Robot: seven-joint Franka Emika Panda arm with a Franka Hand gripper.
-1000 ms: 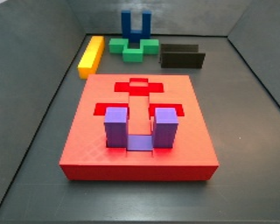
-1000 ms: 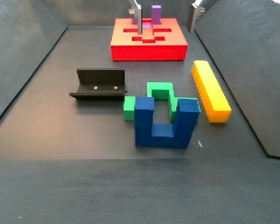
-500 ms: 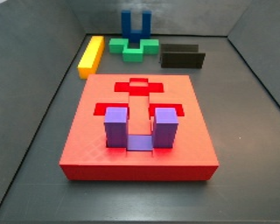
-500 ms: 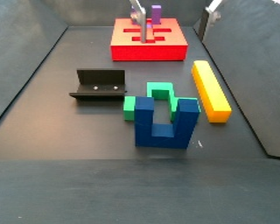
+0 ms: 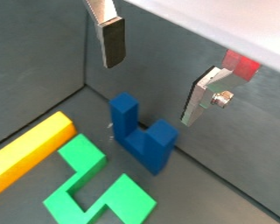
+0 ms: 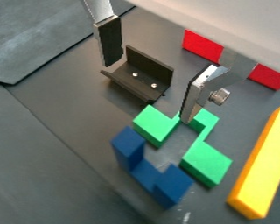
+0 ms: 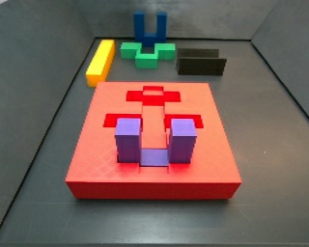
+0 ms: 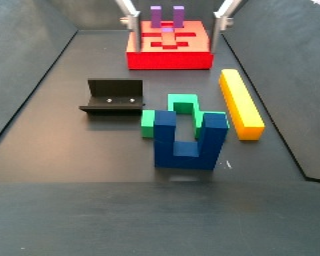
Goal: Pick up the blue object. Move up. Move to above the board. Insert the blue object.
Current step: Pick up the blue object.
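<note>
The gripper hangs spread wide and empty, above the blue object without touching it. That block stands prongs-up on the dark floor, just beside the green block, with the yellow bar alongside and the fixture nearby. The board, well apart, carries a purple block. Judging from this, nothing is done yet: grasping, lifting, carrying and inserting all remain.

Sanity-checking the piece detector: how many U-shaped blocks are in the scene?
2. The blue object stands upright on the floor beside the green block, with the open gripper above it. The purple U-shaped block sits in the board. None appear hidden.
</note>
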